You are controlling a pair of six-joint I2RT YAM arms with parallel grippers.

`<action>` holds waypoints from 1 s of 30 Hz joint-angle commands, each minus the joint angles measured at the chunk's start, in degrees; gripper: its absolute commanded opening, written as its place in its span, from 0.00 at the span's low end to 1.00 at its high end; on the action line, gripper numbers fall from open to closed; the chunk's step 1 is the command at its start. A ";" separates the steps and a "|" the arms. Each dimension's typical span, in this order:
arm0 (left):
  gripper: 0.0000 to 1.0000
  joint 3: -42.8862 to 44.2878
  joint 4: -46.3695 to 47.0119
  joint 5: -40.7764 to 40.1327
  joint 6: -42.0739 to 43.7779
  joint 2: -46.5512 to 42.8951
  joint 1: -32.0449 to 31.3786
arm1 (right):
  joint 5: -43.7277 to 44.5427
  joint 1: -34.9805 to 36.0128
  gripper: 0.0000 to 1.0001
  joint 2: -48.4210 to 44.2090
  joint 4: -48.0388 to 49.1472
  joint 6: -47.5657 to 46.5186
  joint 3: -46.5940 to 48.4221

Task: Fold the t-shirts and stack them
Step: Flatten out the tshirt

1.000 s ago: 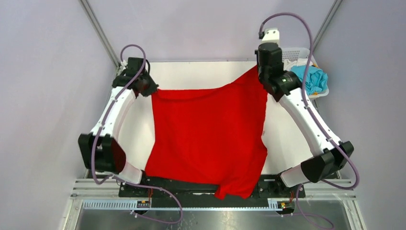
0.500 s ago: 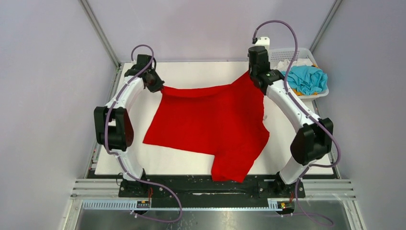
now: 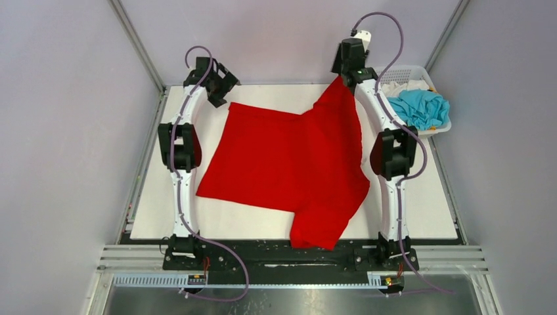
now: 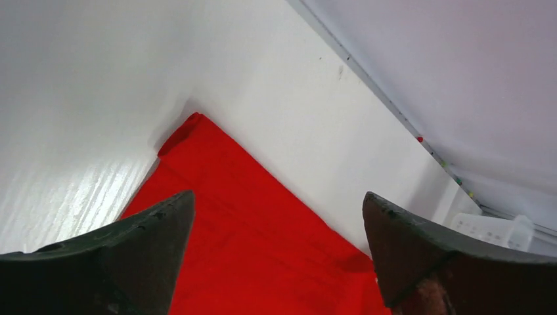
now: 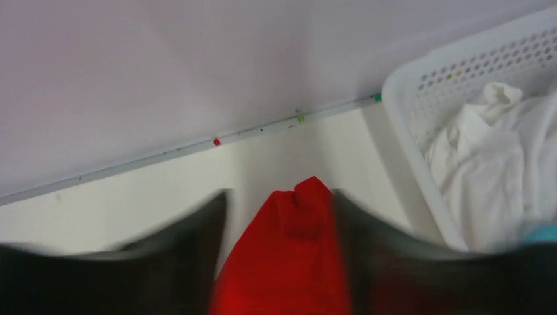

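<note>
Both arms [image 3: 178,141] have reached farther back, laying the red shirt [image 3: 289,164] flatter on the bench [image 3: 427,203]. Left jaws stand apart, empty. The shirt's corner sits between the right jaws; whether they pinch is unclear. No folds yet; other shirts [image 3: 420,108] wait in the basket [image 3: 410,67].

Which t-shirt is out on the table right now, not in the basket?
The red t-shirt: it lies spread across the table, while the turquoise t-shirt and the white t-shirt sit bunched in the basket.
</note>
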 commanded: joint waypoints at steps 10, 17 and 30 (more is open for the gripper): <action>0.99 -23.07 6.88 5.27 1.21 -20.65 -0.72 | -14.01 -0.31 1.00 -11.94 -1.47 6.12 -14.54; 0.99 -46.77 10.11 9.38 2.66 -31.39 -4.09 | -13.94 4.54 1.00 -28.19 0.87 9.52 -42.08; 0.99 -72.84 9.26 6.95 5.39 -41.93 -5.98 | -17.11 8.42 0.97 -36.58 -4.54 14.73 -65.14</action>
